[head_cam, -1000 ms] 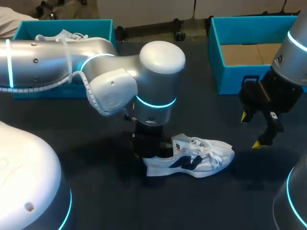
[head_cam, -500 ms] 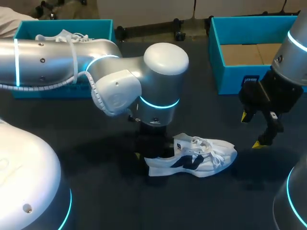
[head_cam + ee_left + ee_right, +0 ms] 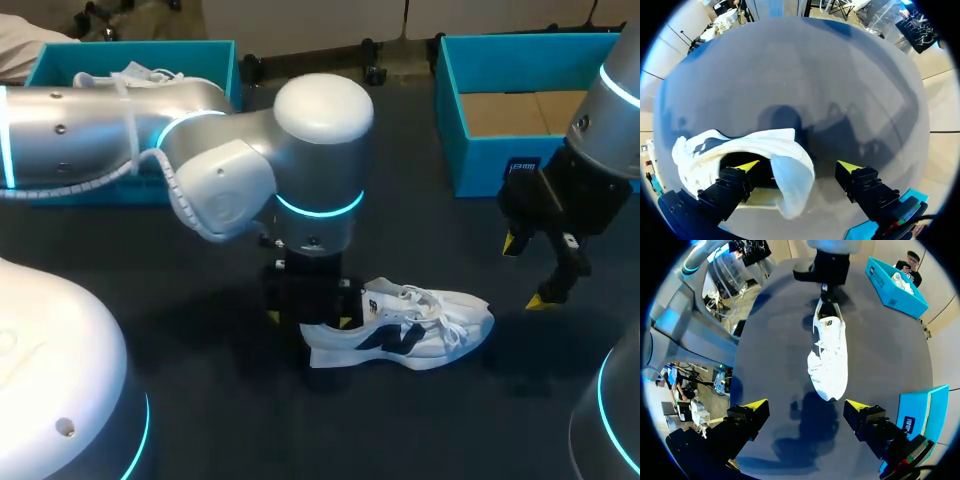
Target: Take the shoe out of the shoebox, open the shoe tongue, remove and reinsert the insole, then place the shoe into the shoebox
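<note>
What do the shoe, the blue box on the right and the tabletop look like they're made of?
The shoe looks like white matte fabric with cloth laces; its heel bends softly. The blue box is probably cardboard: brown, bare inside. The tabletop is dark and matte, maybe a mat; unclear.

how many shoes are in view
2. One white shoe lies on the table. A second shoe sits in the left teal box. The right teal box shows only bare floor, though its near wall may hide something.
</note>
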Robot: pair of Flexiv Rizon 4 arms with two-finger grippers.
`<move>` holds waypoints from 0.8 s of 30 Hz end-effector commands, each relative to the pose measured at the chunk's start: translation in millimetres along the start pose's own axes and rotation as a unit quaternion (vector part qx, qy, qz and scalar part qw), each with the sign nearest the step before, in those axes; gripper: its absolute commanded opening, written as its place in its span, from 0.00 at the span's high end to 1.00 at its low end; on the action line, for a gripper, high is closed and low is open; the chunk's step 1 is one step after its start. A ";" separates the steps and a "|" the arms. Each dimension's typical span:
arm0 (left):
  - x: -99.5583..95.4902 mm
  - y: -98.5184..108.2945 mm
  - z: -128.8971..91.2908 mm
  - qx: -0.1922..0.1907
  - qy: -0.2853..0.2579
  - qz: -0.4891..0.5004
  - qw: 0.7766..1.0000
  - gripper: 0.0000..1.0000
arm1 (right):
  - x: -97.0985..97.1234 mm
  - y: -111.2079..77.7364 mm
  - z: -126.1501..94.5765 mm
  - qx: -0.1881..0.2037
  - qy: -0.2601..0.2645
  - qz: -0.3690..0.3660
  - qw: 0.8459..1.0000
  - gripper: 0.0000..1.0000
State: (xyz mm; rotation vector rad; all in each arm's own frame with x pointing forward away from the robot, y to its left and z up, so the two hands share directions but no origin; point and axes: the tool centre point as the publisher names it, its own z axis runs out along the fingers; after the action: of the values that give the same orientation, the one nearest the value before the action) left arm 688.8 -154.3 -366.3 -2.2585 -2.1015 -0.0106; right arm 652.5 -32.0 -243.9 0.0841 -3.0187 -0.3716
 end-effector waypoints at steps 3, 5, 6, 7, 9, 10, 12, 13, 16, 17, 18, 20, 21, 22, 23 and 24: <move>29.7 -11.9 -39.3 -0.003 -0.058 -0.012 0.998 0.00 | -0.8 0.7 1.2 0.001 0.000 0.000 1.000 0.00; 34.6 -14.3 -48.7 0.000 -0.076 -0.021 0.997 0.00 | -0.8 0.7 1.2 0.001 0.000 0.000 1.000 0.00; 38.1 -16.3 -54.4 0.006 -0.090 -0.029 0.996 0.00 | -0.8 0.7 1.2 0.001 0.000 0.000 1.000 0.00; 38.9 -16.9 -55.6 0.008 -0.094 -0.032 0.995 0.00 | -0.8 0.7 1.2 0.001 0.000 0.000 1.000 0.00; 45.2 -19.0 -64.4 0.030 -0.122 -0.048 0.991 0.00 | -0.8 0.7 1.2 0.001 0.000 0.000 1.000 0.00; 47.9 -20.1 -67.4 0.036 -0.133 -0.056 0.989 0.00 | -0.8 0.7 1.2 0.001 0.000 0.000 1.000 0.00; 54.2 -22.7 -71.9 0.061 -0.156 -0.078 0.983 0.00 | -0.8 0.7 1.2 0.001 0.000 0.000 1.000 0.00; 56.3 -22.2 -72.8 0.079 -0.164 -0.084 0.980 0.00 | -0.8 0.7 1.2 0.001 0.000 0.000 1.000 0.00; 63.3 -23.2 -73.1 0.104 -0.198 -0.110 0.969 0.00 | -0.8 0.7 1.2 0.001 0.000 0.000 1.000 0.00; 64.7 -23.3 -72.8 0.112 -0.204 -0.116 0.966 0.00 | -0.8 0.7 1.2 0.001 0.000 0.000 1.000 0.00; 69.1 -22.9 -72.7 0.129 -0.222 -0.131 0.958 0.00 | -0.8 0.7 1.2 0.001 0.000 0.000 1.000 0.00; 76.7 -22.4 -72.4 0.170 -0.242 -0.145 0.944 0.00 | -0.8 0.7 1.2 0.001 0.000 0.000 1.000 0.00; 76.7 -22.4 -72.4 0.170 -0.242 -0.145 0.944 0.00 | -0.8 0.7 1.2 0.001 0.000 0.000 1.000 0.00; 76.7 -22.4 -72.4 0.170 -0.242 -0.145 0.944 0.00 | -0.8 0.7 1.2 0.001 0.000 0.000 1.000 0.00; 76.7 -22.4 -72.4 0.170 -0.242 -0.145 0.944 0.00 | -0.8 0.7 1.2 0.001 0.000 0.000 1.000 0.00; 76.7 -22.4 -72.4 0.170 -0.242 -0.145 0.944 0.00 | -0.8 0.7 1.2 0.001 0.000 0.000 1.000 0.00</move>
State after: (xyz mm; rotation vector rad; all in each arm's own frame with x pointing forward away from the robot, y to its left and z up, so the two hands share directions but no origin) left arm 671.4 -91.7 -284.3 -1.8570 -2.3282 0.6729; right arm 652.5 -32.1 -243.9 0.0840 -3.0187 -0.3716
